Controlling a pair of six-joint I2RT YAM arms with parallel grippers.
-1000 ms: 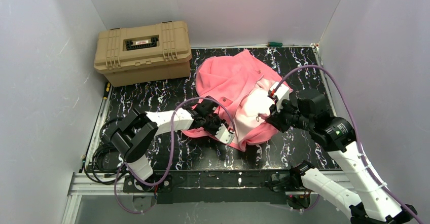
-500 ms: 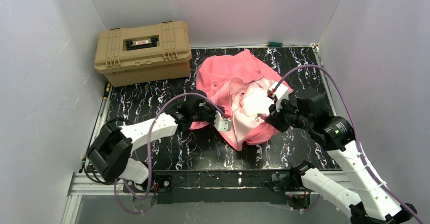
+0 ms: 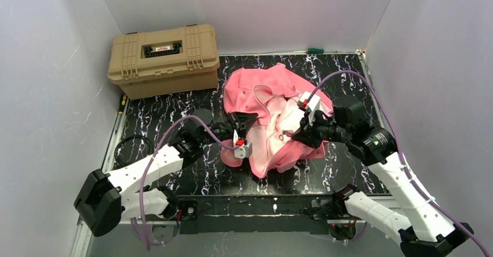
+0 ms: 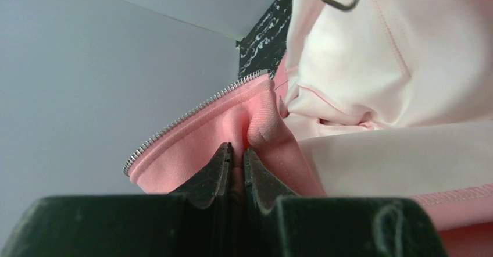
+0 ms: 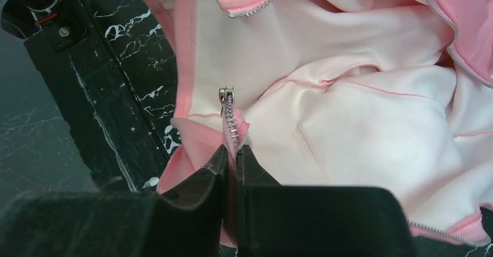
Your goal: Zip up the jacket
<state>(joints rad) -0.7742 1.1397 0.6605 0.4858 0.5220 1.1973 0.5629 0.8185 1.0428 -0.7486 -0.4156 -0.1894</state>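
A: Where's the jacket?
B: Crumpled open, right of the tan case. The left gripper pinches its toothed edge; the right gripper clamps the tape under the slider.
A: Advice?
B: Feed that edge's end squarely into the slider.

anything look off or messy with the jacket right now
The jacket is not laid flat: it sits bunched mid-table, pale lining showing where the front lies open. Its zipper halves are apart, the left gripper pinching fabric beside one row of teeth, the right gripper the other, below the slider. Nothing looks torn.
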